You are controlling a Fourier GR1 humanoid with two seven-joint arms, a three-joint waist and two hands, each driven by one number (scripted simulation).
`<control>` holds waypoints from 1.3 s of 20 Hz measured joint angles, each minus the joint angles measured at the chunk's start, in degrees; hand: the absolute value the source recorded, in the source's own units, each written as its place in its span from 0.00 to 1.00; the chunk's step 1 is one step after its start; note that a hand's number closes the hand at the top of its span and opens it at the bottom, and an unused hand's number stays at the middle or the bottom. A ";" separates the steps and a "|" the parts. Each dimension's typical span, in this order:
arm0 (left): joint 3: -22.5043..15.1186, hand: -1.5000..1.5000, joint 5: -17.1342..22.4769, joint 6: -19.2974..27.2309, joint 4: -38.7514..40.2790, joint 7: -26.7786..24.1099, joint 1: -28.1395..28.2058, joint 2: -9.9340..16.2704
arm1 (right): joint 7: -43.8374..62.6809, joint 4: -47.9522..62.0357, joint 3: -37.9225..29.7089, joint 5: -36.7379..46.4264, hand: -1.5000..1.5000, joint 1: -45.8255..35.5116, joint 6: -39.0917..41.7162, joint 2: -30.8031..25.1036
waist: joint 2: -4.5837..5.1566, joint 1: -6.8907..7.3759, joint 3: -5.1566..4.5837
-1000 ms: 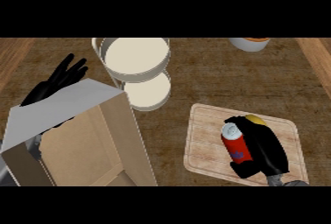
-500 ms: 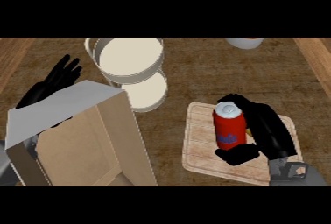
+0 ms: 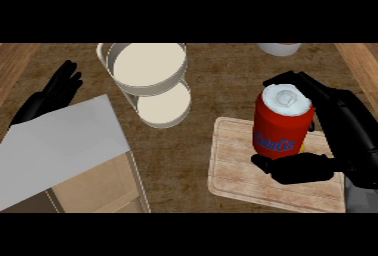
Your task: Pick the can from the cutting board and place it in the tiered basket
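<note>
Now gripped in the right robot hand point(image 3: 310, 167), fingers curled round it, red can point(image 3: 282, 127) up above the cutting board point(image 3: 236, 170), grab done, tiered basket point(image 3: 148, 65) yet to reach.

Lettering on the can
Blue script on the red can point(image 3: 283, 131), just above the thumb point(image 3: 295, 167), too blurred to read.
</note>
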 measured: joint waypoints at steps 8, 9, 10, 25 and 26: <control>-1.08 0.50 2.26 -1.69 -1.12 2.66 -0.84 -0.14 | 9.94 1.93 -1.81 -1.85 1.00 -15.78 5.57 0.52 | 0.24 1.28 -0.05; -1.13 0.50 2.41 -1.87 -1.25 2.92 -0.77 -0.04 | 10.89 3.09 -1.70 -1.79 1.00 -17.81 6.15 0.69 | 0.28 1.52 -0.08; -1.16 0.50 2.47 -2.05 -1.07 3.10 -0.96 -0.04 | 11.80 4.76 -1.73 -1.82 1.00 -20.25 6.61 1.01 | 0.39 1.74 -0.11; -0.52 0.50 1.42 -2.85 -1.29 6.08 -4.44 -4.08 | 13.87 36.01 -3.64 3.43 1.00 -43.89 -3.09 11.70 | 1.44 3.63 -0.29; -0.43 0.50 1.28 -2.78 -1.71 6.14 -4.30 -4.32 | 13.18 38.16 -3.64 3.87 1.00 -44.65 -4.43 12.66 | 1.44 3.85 -0.30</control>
